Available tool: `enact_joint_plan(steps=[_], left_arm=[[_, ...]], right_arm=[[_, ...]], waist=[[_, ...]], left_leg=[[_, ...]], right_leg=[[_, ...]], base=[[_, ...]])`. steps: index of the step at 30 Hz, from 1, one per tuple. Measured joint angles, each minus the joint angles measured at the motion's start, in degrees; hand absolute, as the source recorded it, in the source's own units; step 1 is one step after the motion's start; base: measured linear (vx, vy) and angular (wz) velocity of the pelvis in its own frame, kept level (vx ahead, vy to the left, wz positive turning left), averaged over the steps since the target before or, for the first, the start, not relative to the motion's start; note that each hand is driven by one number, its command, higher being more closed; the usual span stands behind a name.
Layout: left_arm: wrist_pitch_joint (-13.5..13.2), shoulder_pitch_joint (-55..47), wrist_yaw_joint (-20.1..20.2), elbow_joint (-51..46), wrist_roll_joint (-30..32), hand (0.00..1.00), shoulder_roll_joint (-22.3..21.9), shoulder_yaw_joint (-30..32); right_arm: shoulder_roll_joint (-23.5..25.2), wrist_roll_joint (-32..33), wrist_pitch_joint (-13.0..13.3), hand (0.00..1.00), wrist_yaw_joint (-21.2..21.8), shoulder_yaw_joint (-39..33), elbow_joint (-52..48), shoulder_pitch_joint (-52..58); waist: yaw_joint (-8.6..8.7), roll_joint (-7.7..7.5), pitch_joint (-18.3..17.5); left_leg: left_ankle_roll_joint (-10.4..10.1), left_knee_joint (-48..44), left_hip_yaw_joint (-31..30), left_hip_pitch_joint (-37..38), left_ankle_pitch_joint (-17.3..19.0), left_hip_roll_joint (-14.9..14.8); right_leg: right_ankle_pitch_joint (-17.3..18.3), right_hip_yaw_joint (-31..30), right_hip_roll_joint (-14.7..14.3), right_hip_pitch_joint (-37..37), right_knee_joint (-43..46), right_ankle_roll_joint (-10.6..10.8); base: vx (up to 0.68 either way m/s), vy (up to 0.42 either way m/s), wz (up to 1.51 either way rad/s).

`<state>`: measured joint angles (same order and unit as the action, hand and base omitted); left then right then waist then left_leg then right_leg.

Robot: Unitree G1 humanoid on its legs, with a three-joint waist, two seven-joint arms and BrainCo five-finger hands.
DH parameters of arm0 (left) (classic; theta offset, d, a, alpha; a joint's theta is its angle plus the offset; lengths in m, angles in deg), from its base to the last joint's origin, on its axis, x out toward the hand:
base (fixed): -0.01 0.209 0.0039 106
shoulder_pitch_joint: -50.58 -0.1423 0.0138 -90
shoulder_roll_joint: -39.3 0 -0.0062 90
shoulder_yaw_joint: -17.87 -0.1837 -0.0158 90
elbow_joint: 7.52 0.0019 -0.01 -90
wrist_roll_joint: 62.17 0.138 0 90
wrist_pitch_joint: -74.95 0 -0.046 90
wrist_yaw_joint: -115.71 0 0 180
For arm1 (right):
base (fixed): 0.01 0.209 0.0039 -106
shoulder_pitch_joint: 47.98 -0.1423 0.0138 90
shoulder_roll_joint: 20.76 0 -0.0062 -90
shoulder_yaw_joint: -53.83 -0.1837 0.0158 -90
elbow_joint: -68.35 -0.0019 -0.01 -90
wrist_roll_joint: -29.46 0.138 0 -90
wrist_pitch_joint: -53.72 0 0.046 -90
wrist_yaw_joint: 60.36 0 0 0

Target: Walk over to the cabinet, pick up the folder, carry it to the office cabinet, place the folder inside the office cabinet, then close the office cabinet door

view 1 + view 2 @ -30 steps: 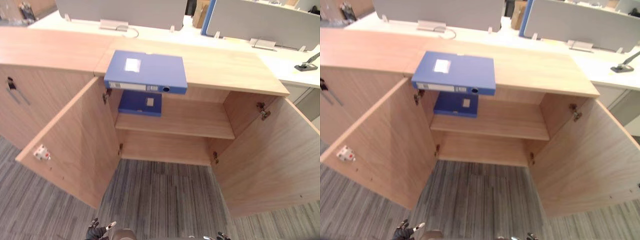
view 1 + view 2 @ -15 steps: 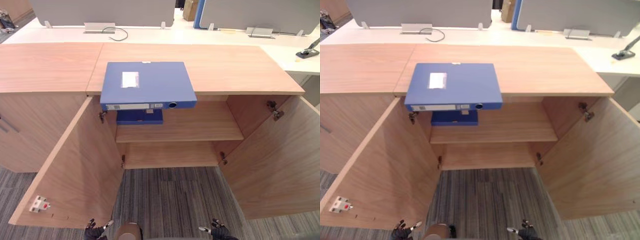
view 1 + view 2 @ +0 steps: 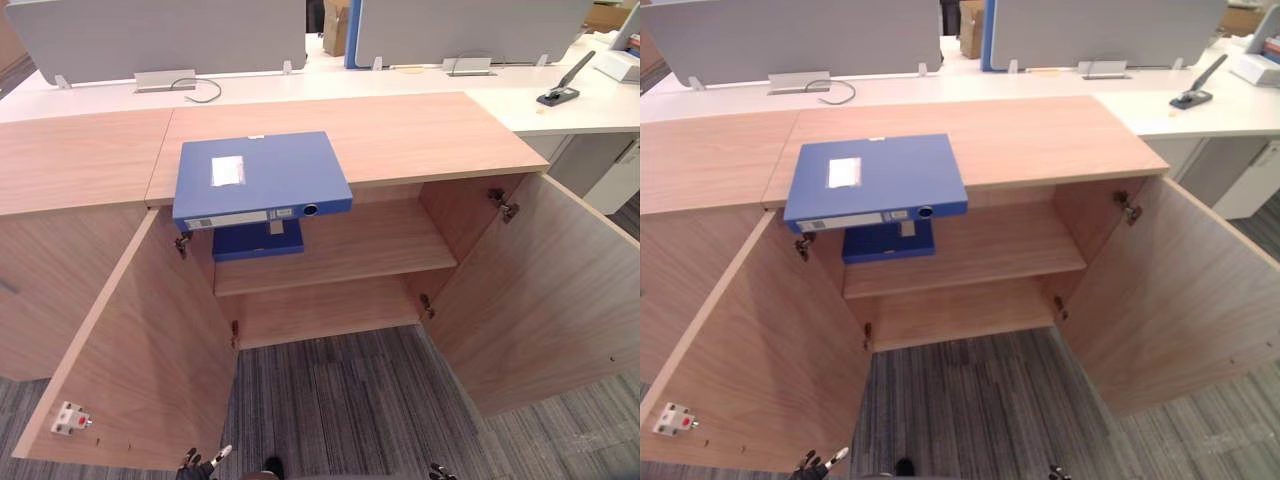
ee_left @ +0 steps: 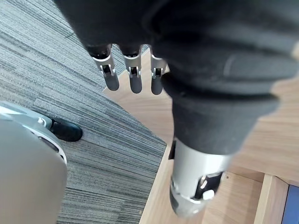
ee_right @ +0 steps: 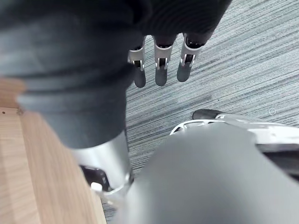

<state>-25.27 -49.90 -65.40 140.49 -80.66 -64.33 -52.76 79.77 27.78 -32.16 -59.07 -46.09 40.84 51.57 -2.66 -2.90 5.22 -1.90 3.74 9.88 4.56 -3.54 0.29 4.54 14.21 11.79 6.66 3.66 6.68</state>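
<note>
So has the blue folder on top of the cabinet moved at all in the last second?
No. The blue folder still sits just right of the seam in the cabinet top, its spine overhanging the front edge; only the camera has shifted.

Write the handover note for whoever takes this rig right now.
Left hand: open, empty, low by the left door.
Right hand: open, empty, low over the carpet.
Folder: flat on the cabinet top, overhanging the front edge; a second blue folder lies on the upper shelf.
Done: approach; left door and right door stand open.
Left: pick up, carry, place inside, close door.
</note>
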Motion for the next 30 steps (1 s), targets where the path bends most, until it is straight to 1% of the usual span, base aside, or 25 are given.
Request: enact_joint_plan(steps=[1, 2, 3, 4, 5, 6, 7, 9, 10, 11, 12, 13, 15, 16, 18, 20, 22, 24, 28, 30], left_arm=[[0.00, -0.05, 0.53, -0.01, -1.41, 0.00, -0.04, -0.21], [0.00, -0.33, 1.00, -0.05, -3.27, 0.00, -0.44, -0.44], [-0.03, -0.32, 1.24, -0.07, -5.04, 0.00, -0.67, -1.42], [-0.01, -0.32, 1.61, -0.07, -6.42, 0.00, -0.77, -2.21], [-0.02, -0.24, 2.31, -0.42, -8.21, 0.00, -0.74, -3.70], [0.11, -0.27, 3.13, -0.89, -11.04, 0.00, -0.68, -4.99], [0.47, -0.51, 4.19, -2.49, -14.72, 0.00, -0.33, -5.89], [0.84, -0.47, 5.25, -4.46, -19.46, 0.00, 0.11, -7.21], [0.95, -0.89, 5.91, -6.38, -23.02, 0.00, 0.27, -7.90], [1.04, -1.27, 6.31, -7.57, -24.63, 0.00, 0.26, -7.97], [1.23, -2.15, 7.28, -10.18, -27.91, 0.00, 0.47, -8.02], [1.59, -2.37, 7.88, -12.87, -30.88, 0.00, 0.04, -8.12], [1.71, -2.93, 8.13, -16.84, -33.01, 0.00, -0.75, -8.63], [1.62, -3.31, 8.40, -22.03, -34.72, 0.00, -1.17, -9.38], [1.42, -3.23, 8.32, -26.12, -36.37, 0.00, -1.18, -10.44], [1.14, -2.59, 7.13, -29.77, -37.82, 0.00, -1.23, -11.70], [1.13, -1.94, 6.34, -31.84, -37.89, 0.00, -1.09, -12.44], [1.15, -1.75, 5.96, -34.81, -38.04, 0.00, -1.02, -12.95], [1.14, -2.29, 4.99, -41.51, -36.84, 0.00, 0.17, -13.87], [0.96, -2.91, 4.21, -46.42, -33.17, 0.00, 0.42, -13.96]], right_arm=[[0.06, -0.49, -0.12, 0.00, 0.21, -0.02, -0.03, -0.28], [0.06, -0.99, -0.23, 0.00, 0.33, -0.02, -0.74, -0.25], [-0.03, -1.61, -0.42, 0.00, 0.46, -0.08, -1.82, 0.11], [-0.37, -1.62, -0.43, 0.00, 0.54, -0.04, -2.35, 0.11], [-0.76, -1.60, -0.44, 0.00, 0.70, -0.04, -3.51, 0.13], [-0.54, -1.53, -0.47, 0.00, 0.73, 0.02, -4.38, 0.48], [-0.15, -1.26, -0.44, 0.00, 0.74, 0.09, -4.42, 0.72], [0.41, -0.42, -0.39, 0.00, 0.73, 0.08, -4.40, 0.80], [0.80, -0.17, -0.46, 0.00, 0.73, 0.03, -4.24, 0.89], [0.98, -0.08, -0.51, 0.00, 0.76, 0.04, -4.13, 0.93], [1.79, -0.33, -0.62, 0.00, 0.78, 0.06, -3.54, 1.17], [1.66, -0.85, -0.60, 0.00, 0.84, 0.03, -2.63, 1.21], [1.35, -1.79, -0.59, 0.00, 0.98, 0.10, -2.06, 1.15], [1.14, -1.90, -0.62, 0.00, 0.98, 0.60, -1.76, 1.09], [1.12, -1.86, -0.77, 0.00, 0.94, 1.28, -1.47, 0.69], [0.48, -1.75, -1.11, 0.00, 0.72, 2.81, -1.44, 0.25], [0.23, -1.75, -1.21, 0.00, 0.69, 3.15, -1.44, 0.13], [0.01, -1.76, -1.25, 0.00, 0.60, 3.33, -1.44, 0.12], [-0.67, -1.79, -1.26, 0.00, 0.27, 5.07, -1.40, 0.05], [-0.78, -1.79, -1.26, 0.00, 0.25, 5.37, -0.29, -0.47]], waist=[[-0.03, -0.09, 0.14], [0.08, -0.19, 0.12], [0.19, 0.28, 0.24], [0.22, 0.76, 0.17], [0.40, 1.75, 0.40], [0.57, 1.25, 0.64], [0.91, 0.82, 0.34], [1.36, 0.06, 0.55], [1.44, -0.67, 0.21], [1.40, -1.15, 0.02], [1.34, -2.57, -0.84], [1.42, -2.39, -1.39], [1.29, -2.08, -2.09], [1.04, -1.72, -2.51], [0.91, -1.86, -2.74], [1.56, -1.60, -2.80], [1.86, -1.26, -2.93], [1.95, -0.95, -2.95], [2.04, -0.55, -3.14], [1.92, -0.55, -3.15]], left_leg=[[0.33, -0.04, -0.29, 0.33, 0.24, 0.59], [1.56, -0.23, -0.69, 0.92, 1.08, 1.68], [2.24, -0.20, -0.85, 1.71, 1.53, 2.37], [2.53, -0.23, -0.94, 1.94, 1.70, 2.45], [3.35, -0.19, -1.04, 2.81, 1.88, 2.42], [3.98, -0.18, -1.49, 3.54, 2.24, 2.50], [3.97, -0.29, -2.52, 3.71, 2.56, 2.49], [3.87, -0.25, -4.27, 3.21, 2.55, 2.43], [3.51, -0.24, -4.83, 2.37, 2.45, 2.48], [3.26, -0.15, -5.09, 2.14, 2.37, 2.60], [2.71, -0.10, -5.55, 1.42, 2.29, 3.17], [1.70, -0.06, -6.17, 1.32, 2.36, 2.58], [0.98, -0.02, -6.36, 1.25, 2.22, 1.32], [0.61, -0.11, -6.35, 0.53, 2.28, -0.11], [0.06, -0.13, -6.30, 0.08, 2.35, -1.15], [-0.53, -0.17, -6.28, -0.18, 2.73, -2.14], [-0.93, -0.18, -6.28, -0.18, 3.04, -2.60], [-1.14, -0.45, -6.35, -0.19, 3.53, -2.65], [-0.82, -2.55, -6.58, -0.43, 5.39, -2.54], [-0.74, -2.81, -6.96, -0.56, 5.55, -2.17]], right_leg=[[0.38, -0.53, 0.65, -0.58, 1.54, 0.53], [1.52, -1.30, 2.27, -1.60, 4.98, 1.36], [2.08, -1.95, 3.60, -3.51, 10.43, 1.53], [2.17, -2.02, 4.24, -5.01, 14.01, 1.34], [2.27, -1.85, 5.53, -7.63, 20.66, 0.11], [2.82, -1.59, 6.79, -8.44, 23.76, -1.36], [3.09, -1.37, 7.32, -8.94, 23.47, -1.22], [2.88, -1.36, 7.07, -9.05, 20.32, -0.86], [1.82, -1.33, 6.47, -9.26, 16.59, 0.27], [0.49, -1.14, 6.07, -9.18, 14.35, 0.40], [-2.67, 0.39, 5.58, -9.06, 10.24, 0.06], [-3.11, 2.37, 5.01, -7.69, 7.35, 1.59], [-3.49, 2.94, 3.18, -6.89, 4.94, 1.05], [-4.00, 3.00, 1.47, -6.69, 2.77, 0.37], [-4.37, 3.18, -0.09, -6.55, 1.34, -0.12], [-4.63, 3.34, -1.67, -5.61, -0.59, -0.51], [-4.76, 3.58, -2.35, -5.17, -1.70, -0.68], [-4.80, 3.65, -2.55, -4.61, -2.65, -0.72], [-4.80, 4.16, -2.17, -3.37, -3.34, -0.72], [-4.81, 4.46, -1.78, -3.24, -3.33, -0.72]], base=[[-0.03, 0.140, -0.25], [0.00, 0.167, -0.18], [0.01, 0.144, -0.10], [0.01, 0.178, 0.03], [-0.03, 0.148, 0.19], [-0.05, 0.159, 0.32], [-0.05, 0.105, 0.40], [-0.02, 0.028, 0.52], [0.00, -0.030, 0.49], [0.03, -0.076, 0.39], [0.11, -0.145, 0.30], [0.14, -0.150, 0.27], [0.14, -0.127, 0.04], [0.10, -0.098, -0.10], [0.11, -0.111, -0.10], [0.16, -0.126, -0.08], [0.11, -0.062, -0.04], [0.08, -0.014, -0.01], [0.07, 0.034, 0.05], [0.01, 0.051, 0.07]])
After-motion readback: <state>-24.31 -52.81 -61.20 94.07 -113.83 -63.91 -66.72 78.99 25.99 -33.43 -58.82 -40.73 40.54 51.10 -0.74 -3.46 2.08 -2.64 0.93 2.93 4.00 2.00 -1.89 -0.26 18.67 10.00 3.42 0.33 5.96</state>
